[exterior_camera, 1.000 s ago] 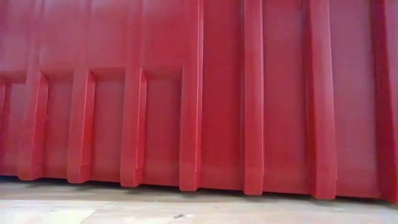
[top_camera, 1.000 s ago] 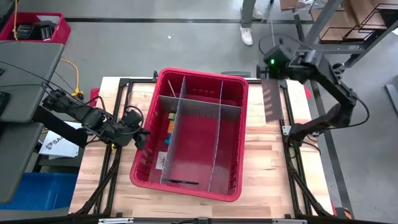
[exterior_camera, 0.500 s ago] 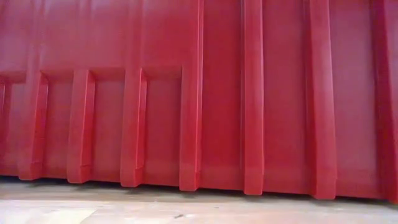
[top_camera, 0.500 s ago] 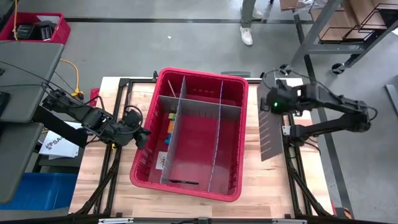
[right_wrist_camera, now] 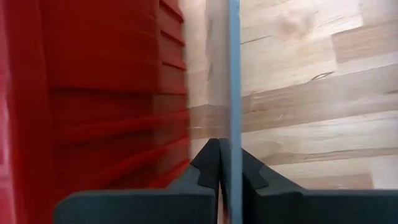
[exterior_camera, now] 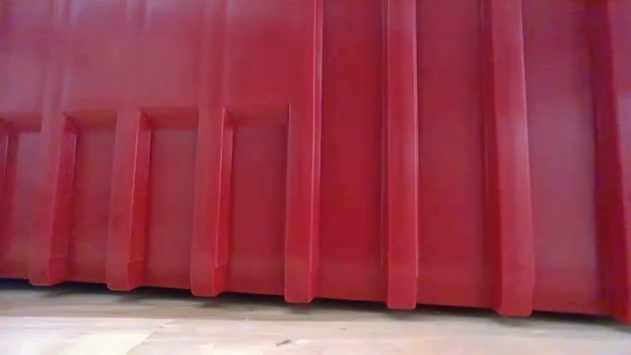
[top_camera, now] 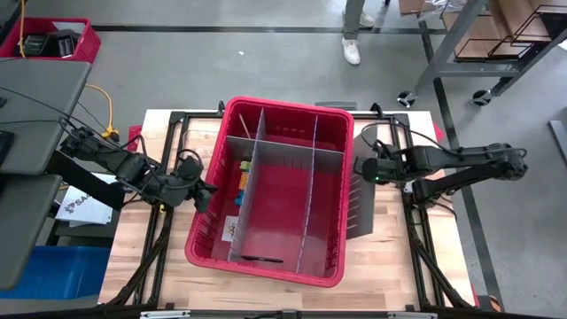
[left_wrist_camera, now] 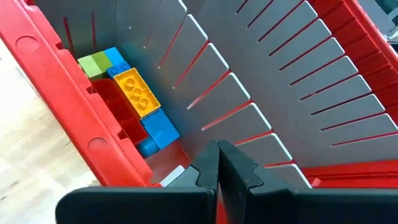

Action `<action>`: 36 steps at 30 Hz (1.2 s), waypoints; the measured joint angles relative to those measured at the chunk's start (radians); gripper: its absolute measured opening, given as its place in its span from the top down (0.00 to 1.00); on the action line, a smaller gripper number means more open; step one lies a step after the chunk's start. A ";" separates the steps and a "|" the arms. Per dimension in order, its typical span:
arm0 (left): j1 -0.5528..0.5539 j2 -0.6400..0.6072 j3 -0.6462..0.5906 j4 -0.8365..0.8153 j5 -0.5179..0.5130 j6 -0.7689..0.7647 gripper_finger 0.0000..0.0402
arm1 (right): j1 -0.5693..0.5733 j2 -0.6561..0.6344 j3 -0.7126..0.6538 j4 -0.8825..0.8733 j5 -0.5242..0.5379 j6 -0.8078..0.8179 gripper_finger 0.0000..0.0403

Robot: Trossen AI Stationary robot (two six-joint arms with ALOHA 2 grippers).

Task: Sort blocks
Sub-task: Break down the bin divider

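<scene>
The red bin (top_camera: pixel 205 232) stands mid-table, split by grey divider sheets (top_camera: pixel 306 190); its wall fills the low view (exterior_camera: pixel 315 148). Blocks (left_wrist_camera: pixel 138 92) in green, blue, yellow and red lie in its left compartment (top_camera: pixel 243 174). My left gripper (left_wrist_camera: pixel 217 163) is shut and holds nothing, at the bin's left wall (top_camera: pixel 204 190). My right gripper (top_camera: pixel 361 167) is shut on a loose grey slotted sheet (top_camera: pixel 358 199) beside the bin's right wall. My right gripper pinches the loose sheet's upper edge (right_wrist_camera: pixel 234 134) between its two fingers, coming from above and slanting down. The sheet hangs below the fingers, edge-on in the wrist view, close to the bin's outer wall (right_wrist_camera: pixel 112 93). Whether its lower end meets the table I cannot tell.
A black metal frame (top_camera: pixel 416 230) runs along the table on either side of the bin. Bare wood (top_camera: pixel 390 257) lies right of the bin. A person's feet (top_camera: pixel 354 40) show beyond the far edge. A red crate (top_camera: pixel 53 40) stands far left.
My right gripper has come down from high over the table's far right corner, toward the near edge and then left toward the bin, rolling as it went. The loose sheet has travelled with it and now hangs beside the bin's right wall.
</scene>
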 joint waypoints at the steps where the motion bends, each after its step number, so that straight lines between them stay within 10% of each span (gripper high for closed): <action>1: 0.000 0.000 0.000 0.000 0.000 0.000 1.00 | 0.005 0.001 -0.003 0.004 -0.002 0.005 0.98; 13: 0.001 -0.001 0.000 0.001 0.002 0.021 1.00 | 0.031 -0.006 0.119 -0.216 -0.081 -0.148 0.54; 21: 0.002 -0.001 0.000 0.000 0.002 0.041 1.00 | 0.031 -0.013 0.314 -0.419 0.010 -0.217 0.49; 29: 0.002 -0.001 0.000 0.088 -0.005 0.216 1.00 | -0.036 0.081 0.483 0.098 -0.026 -0.969 0.49; 36: 0.001 0.000 0.001 0.178 0.007 0.233 1.00 | -0.133 0.425 0.681 -0.188 -0.166 -1.577 0.49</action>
